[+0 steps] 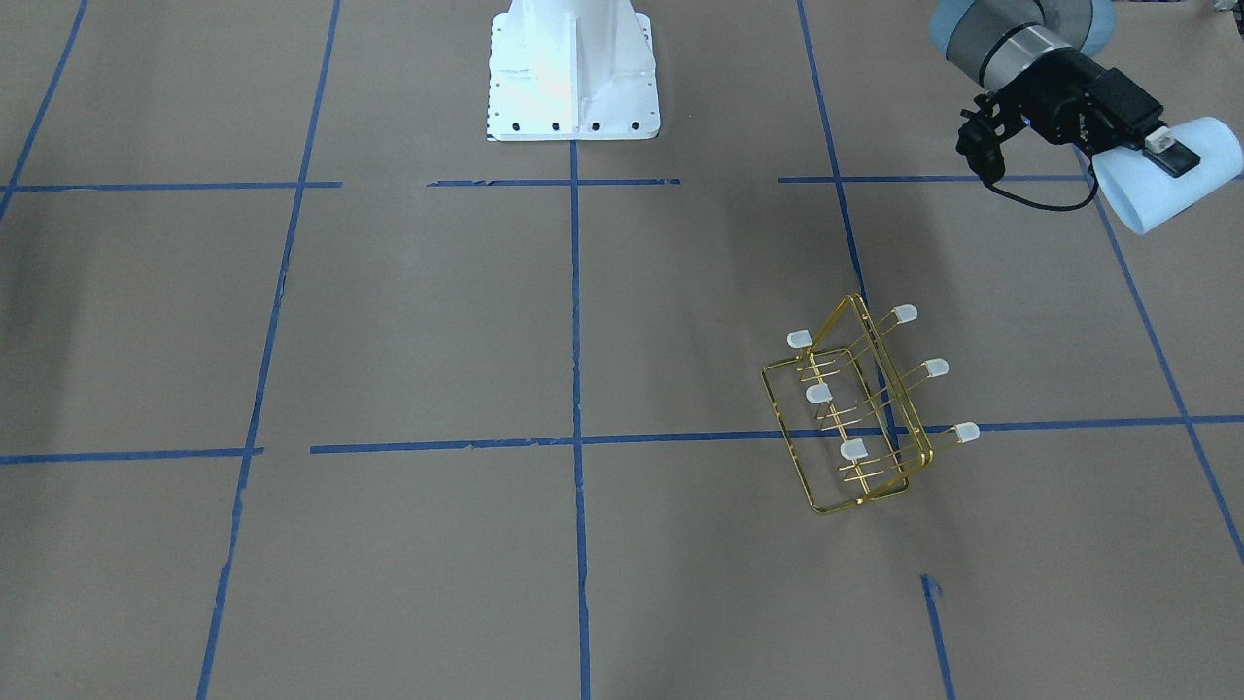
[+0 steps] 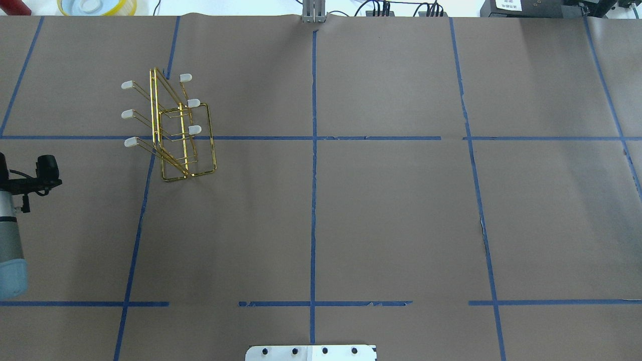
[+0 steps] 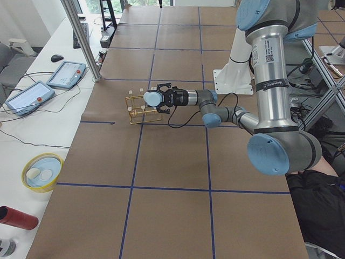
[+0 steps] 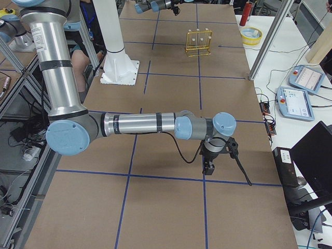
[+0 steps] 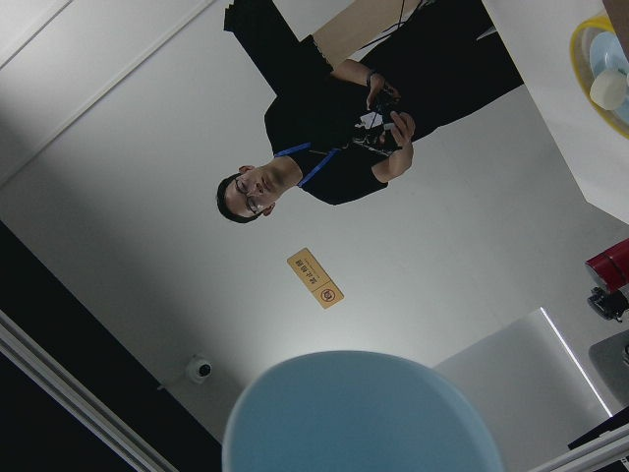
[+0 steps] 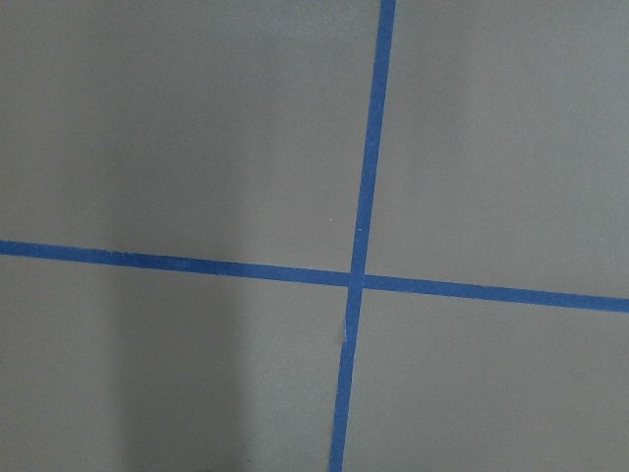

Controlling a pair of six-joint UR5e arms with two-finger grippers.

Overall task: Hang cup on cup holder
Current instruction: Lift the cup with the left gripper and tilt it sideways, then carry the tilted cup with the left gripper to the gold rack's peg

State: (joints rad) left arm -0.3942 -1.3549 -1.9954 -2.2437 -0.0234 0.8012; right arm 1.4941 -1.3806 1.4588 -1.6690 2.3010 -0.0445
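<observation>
The cup (image 1: 1181,190) is a pale light-blue tumbler, held on its side in the air by my left gripper (image 1: 1171,167), which is shut on it. One dark finger (image 1: 1173,154) lies across its wall. The exterior left view shows the cup (image 3: 152,99) just in front of the cup holder (image 3: 141,109). The cup's round end fills the bottom of the left wrist view (image 5: 364,418). The cup holder (image 1: 860,413) is a gold wire rack with white-capped prongs, standing on the table (image 2: 173,130), well apart from the cup. My right gripper (image 4: 209,165) hangs low over the table far from both; it is open.
The white robot base (image 1: 573,68) stands at the table's middle edge. A yellow bowl (image 3: 41,171) and a red cylinder (image 3: 16,217) lie on the side bench. An aluminium post (image 3: 81,40) rises by the table's far edge. A person (image 5: 314,147) shows in the left wrist view.
</observation>
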